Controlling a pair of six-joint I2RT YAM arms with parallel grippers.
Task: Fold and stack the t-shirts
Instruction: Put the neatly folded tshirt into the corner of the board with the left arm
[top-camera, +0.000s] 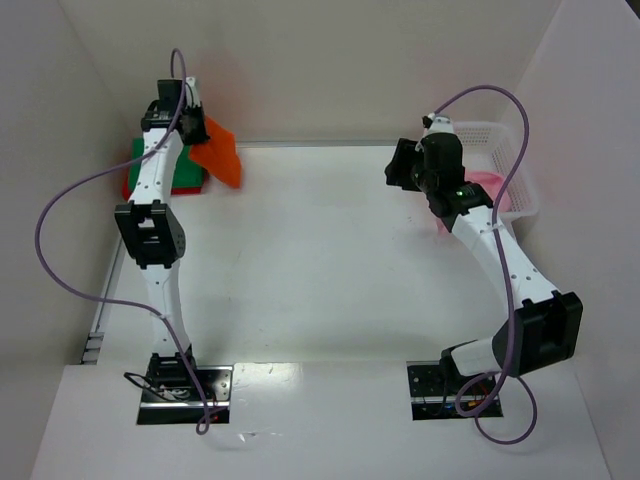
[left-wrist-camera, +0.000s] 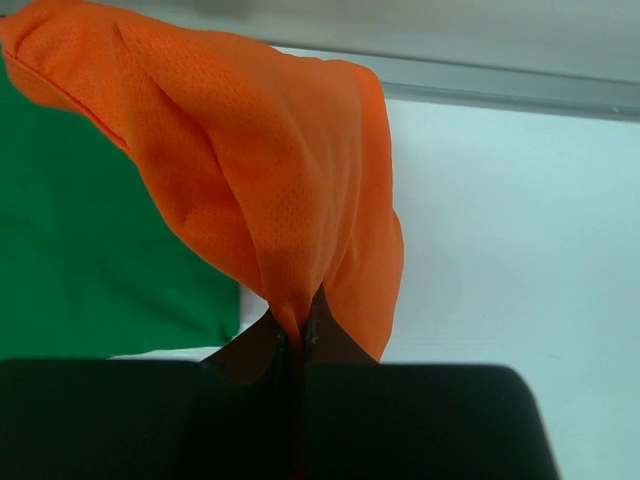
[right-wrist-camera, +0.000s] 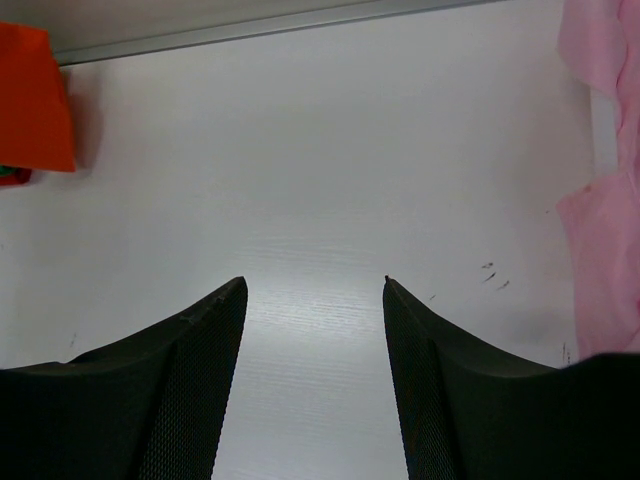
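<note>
1. Two grippers in view. Left gripper (left-wrist-camera: 300, 338) pinched tight on orange t-shirt (left-wrist-camera: 280, 190); the cloth hangs lifted, far left, partly over green t-shirt (left-wrist-camera: 90, 260).
2. Right gripper (right-wrist-camera: 315, 290) spread, holding nothing, above table (top-camera: 320, 260).
3. Pink t-shirt (right-wrist-camera: 605, 250) bunched in white basket (top-camera: 515, 150), far right.

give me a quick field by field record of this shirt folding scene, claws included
left claw: shut on orange t-shirt, which hangs bunched off the table
right claw: open, empty, over bare table
green t-shirt: flat at far left, lying on a red t-shirt
pink t-shirt: in the white basket, far right
task state: orange not yet laid down, pink not yet picked up
</note>
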